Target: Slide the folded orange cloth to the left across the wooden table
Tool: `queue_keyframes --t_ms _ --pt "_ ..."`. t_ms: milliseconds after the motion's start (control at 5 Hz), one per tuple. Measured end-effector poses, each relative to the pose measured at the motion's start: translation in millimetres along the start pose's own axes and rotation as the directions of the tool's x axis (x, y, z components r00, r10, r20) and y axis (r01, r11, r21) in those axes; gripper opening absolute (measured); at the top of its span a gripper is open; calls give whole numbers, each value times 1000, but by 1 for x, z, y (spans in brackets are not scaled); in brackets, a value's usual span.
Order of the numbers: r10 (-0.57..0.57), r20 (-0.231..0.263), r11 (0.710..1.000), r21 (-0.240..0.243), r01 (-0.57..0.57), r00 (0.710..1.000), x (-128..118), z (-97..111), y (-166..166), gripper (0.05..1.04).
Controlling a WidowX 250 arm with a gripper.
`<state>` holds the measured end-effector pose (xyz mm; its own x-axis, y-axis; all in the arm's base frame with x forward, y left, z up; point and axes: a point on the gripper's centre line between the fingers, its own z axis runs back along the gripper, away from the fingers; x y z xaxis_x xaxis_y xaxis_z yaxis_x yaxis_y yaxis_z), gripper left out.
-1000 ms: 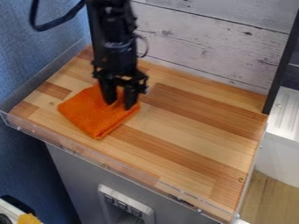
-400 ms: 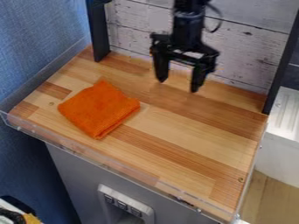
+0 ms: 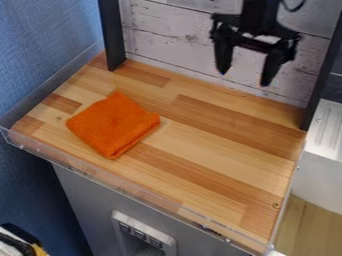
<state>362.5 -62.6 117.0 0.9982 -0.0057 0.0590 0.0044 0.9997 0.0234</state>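
Orange cloth (image 3: 112,122) lies below the gripper (image 3: 244,78) and to its left in the view, resting on the largest thing about it, a wooden work surface (image 3: 214,145) of light and darker strips that spreads beneath the gripper. Directly behind the gripper stands a whitewashed plank wall (image 3: 177,45); a textured blue wall (image 3: 47,55) rises well to its left. Far below the gripper, under the front edge of the work surface, is a grey panel (image 3: 83,192), and a white unit (image 3: 320,175) stands below and to its right. The gripper hangs in the air, its two fingers spread apart with nothing between them, touching nothing. Dark posts flank it: a left post (image 3: 112,37) and a right post (image 3: 323,75). The cloth is smaller, folded into a flat, roughly square pad, its layered edges facing the lower right. Smaller still is a pale fixture (image 3: 138,234), far below and left of the gripper.
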Motion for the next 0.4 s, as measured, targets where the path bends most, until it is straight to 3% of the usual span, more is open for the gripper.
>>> queue_keyframes --t_ms 400 --pt "20 -20 1000 -15 -21 1000 15 11 -23 999"
